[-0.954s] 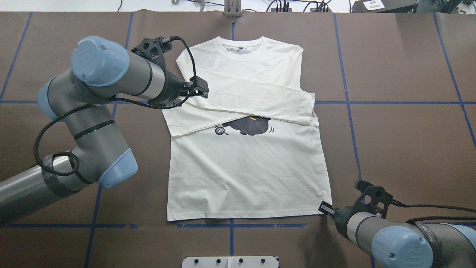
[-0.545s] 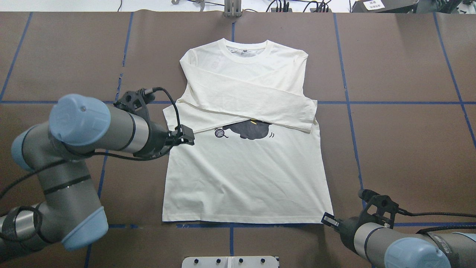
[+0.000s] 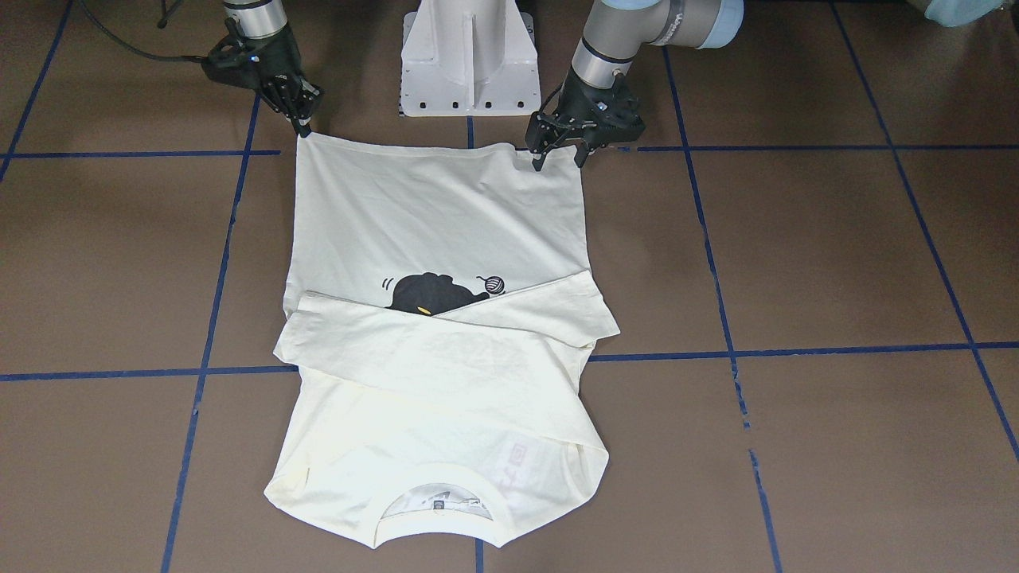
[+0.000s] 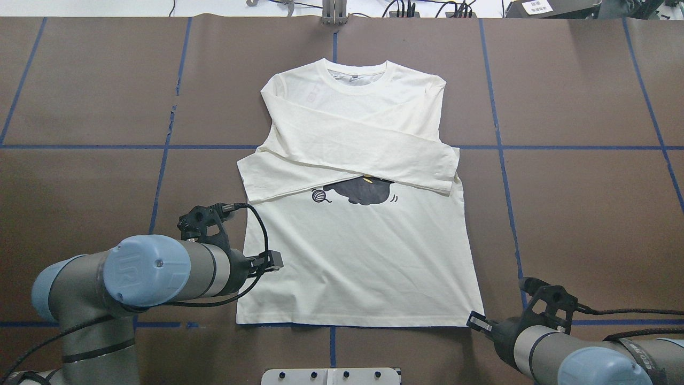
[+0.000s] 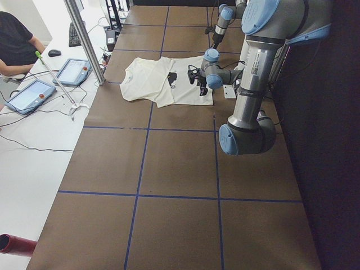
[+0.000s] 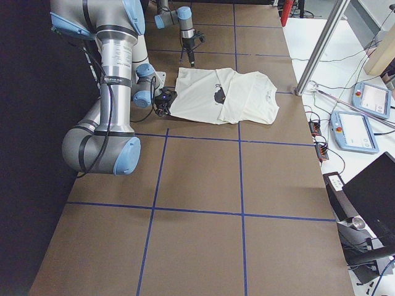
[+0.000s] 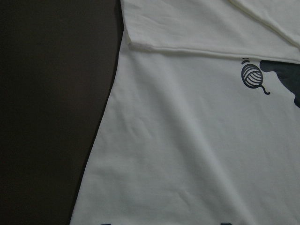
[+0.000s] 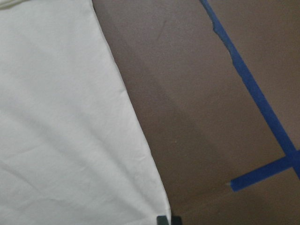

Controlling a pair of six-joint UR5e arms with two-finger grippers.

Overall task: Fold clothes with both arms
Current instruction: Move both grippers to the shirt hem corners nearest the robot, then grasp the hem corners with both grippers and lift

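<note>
Left fingers point(image 3: 539, 159) stand spread above one hem corner of the T-shirt point(image 3: 430, 215); right fingers point(image 3: 302, 123) pinch the other.

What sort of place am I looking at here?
Probably a robotics lab: a left arm and right arm reach to a T-shirt on a table marked with blue tape, while control tablets lie on a side bench.

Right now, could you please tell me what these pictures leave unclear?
- Cat print: mostly under the folded sleeves, overhead and front views.
- Neck label: text too small, front view.
</note>
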